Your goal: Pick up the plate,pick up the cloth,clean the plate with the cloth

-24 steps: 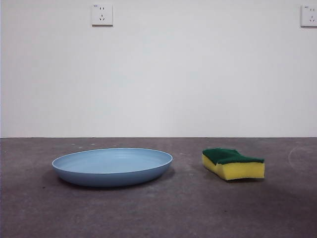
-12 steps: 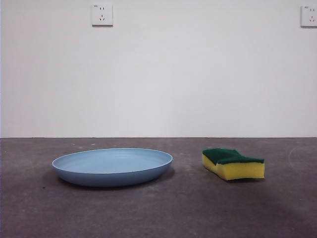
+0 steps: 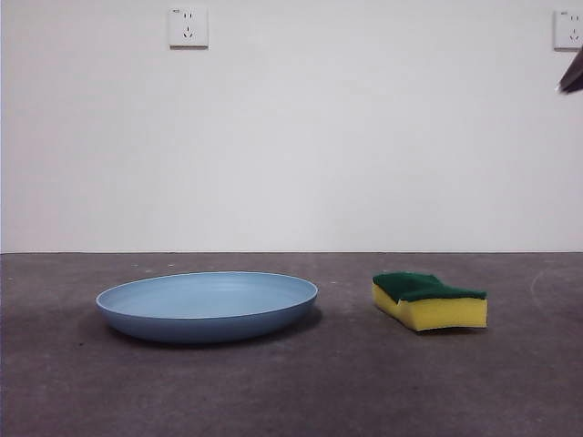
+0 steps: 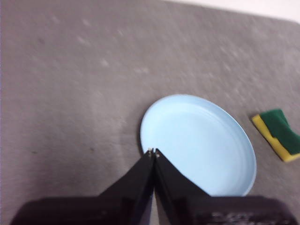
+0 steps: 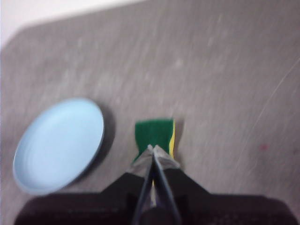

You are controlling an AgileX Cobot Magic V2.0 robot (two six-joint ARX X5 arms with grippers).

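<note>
On the grey tabletop [image 3: 301, 382], towards the left of the front view, the plate [image 3: 208, 305] is seen lying flat and upright, its light blue hollow facing up. To its right, apart from it with bare surface between, the sponge [image 3: 428, 300] is set down with its green layer on top and its yellow foam below. At the upper right edge of the front view only a dark tip of an arm [image 3: 572, 75] is shown, well above the sponge. In the left wrist view the left hand [image 4: 153, 152] is held clenched and empty above the plate's near rim. In the right wrist view the right hand [image 5: 153, 149] is likewise clenched, grasping nothing, above the sponge.
</note>
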